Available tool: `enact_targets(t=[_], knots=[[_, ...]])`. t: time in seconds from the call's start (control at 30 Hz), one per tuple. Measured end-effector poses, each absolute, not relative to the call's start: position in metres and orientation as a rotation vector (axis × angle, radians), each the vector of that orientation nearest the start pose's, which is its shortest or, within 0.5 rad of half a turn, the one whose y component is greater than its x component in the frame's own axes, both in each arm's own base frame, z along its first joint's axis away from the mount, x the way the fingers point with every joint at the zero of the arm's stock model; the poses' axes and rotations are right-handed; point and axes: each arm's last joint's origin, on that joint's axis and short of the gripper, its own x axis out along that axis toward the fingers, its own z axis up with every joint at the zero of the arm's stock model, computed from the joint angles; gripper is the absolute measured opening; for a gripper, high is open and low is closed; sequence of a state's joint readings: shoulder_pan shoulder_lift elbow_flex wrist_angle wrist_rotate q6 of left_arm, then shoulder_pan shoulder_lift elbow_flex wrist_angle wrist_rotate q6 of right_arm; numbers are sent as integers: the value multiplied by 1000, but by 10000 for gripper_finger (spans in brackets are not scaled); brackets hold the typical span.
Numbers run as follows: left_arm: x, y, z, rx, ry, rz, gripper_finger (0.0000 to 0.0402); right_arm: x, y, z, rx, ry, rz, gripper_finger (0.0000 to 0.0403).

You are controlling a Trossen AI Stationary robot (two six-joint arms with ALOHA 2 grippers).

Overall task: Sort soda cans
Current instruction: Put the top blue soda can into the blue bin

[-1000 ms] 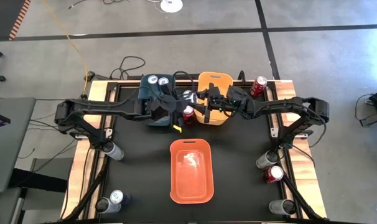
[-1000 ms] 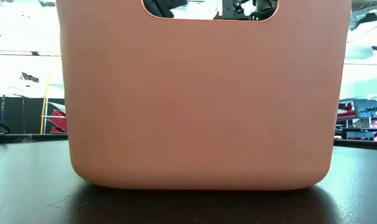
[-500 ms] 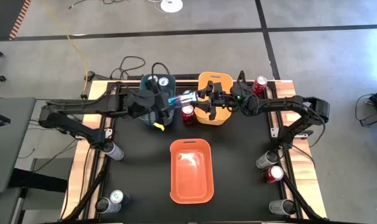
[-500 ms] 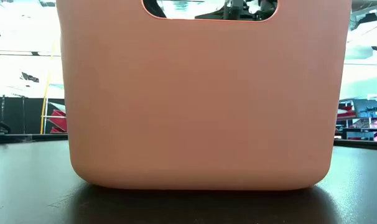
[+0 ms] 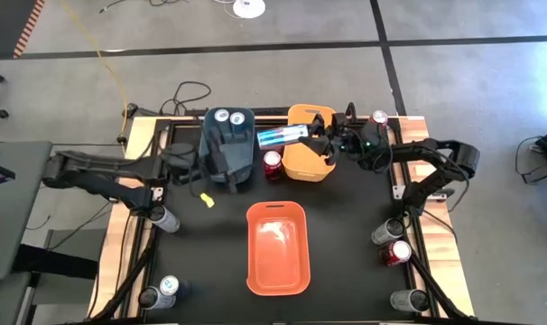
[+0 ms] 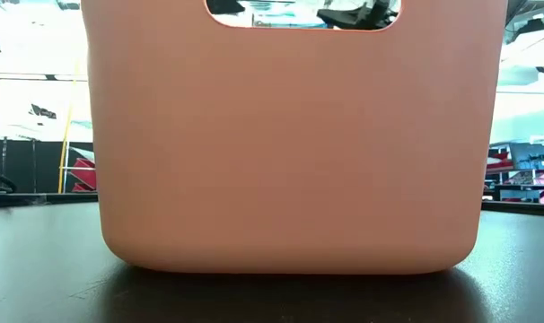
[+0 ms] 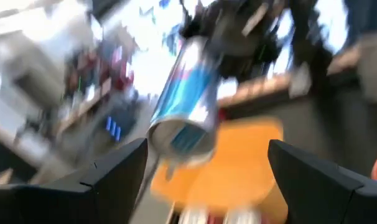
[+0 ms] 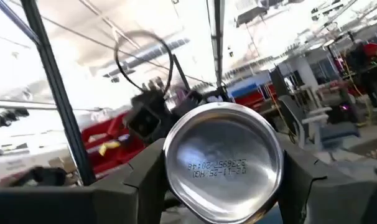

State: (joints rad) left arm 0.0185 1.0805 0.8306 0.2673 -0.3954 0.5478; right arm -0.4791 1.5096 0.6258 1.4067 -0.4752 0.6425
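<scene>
Overhead view of a black table (image 5: 346, 244) with two arms reaching in from the sides. The right gripper (image 5: 317, 137) is closed on a blue can (image 5: 282, 135), which lies roughly level in the air over the gap between the blue bin (image 5: 227, 158) and the yellow bin (image 5: 311, 162) at the far side of the table. In the right wrist view the silver bottom of this can (image 8: 223, 163) fills the space between the two dark fingers (image 8: 145, 180), which press on its sides. The left gripper (image 5: 221, 161) hangs over the blue bin with its fingers spread and nothing between them; in the left wrist view its fingers (image 7: 123, 168) stand well apart, with the blue can (image 7: 185, 106) in the air beyond them, held by the other arm.

Two cans with silver tops (image 5: 230, 116) stand at the far end of the blue bin. A red can (image 5: 273, 163) stands upright on the table between the blue bin and the yellow bin. Another red can (image 5: 378, 119) stands at the far right corner. Further cans stand along the left edge (image 5: 165, 218) and right edge (image 5: 398, 253) of the table. An orange bin (image 5: 278, 248) sits at the table's centre; in the low view its wall (image 6: 290, 144) blocks nearly everything behind it.
</scene>
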Motion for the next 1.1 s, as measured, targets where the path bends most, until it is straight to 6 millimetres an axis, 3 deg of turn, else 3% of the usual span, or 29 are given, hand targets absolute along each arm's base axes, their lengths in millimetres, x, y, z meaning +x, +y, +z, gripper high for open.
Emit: enact_targets(t=[0.17, 0.3, 0.53, 1.1], knots=[[246, 18, 319, 562, -50, 441, 328, 262, -109, 266, 385, -482, 197, 225], [248, 23, 317, 532, -132, 425, 327, 264, -102, 268, 384, -491, 226, 225], [256, 23, 310, 520, -159, 313, 327, 265, -97, 269, 383, -510, 242, 225], [276, 26, 309, 513, -179, 321, 319, 268, -92, 268, 390, -498, 241, 225]])
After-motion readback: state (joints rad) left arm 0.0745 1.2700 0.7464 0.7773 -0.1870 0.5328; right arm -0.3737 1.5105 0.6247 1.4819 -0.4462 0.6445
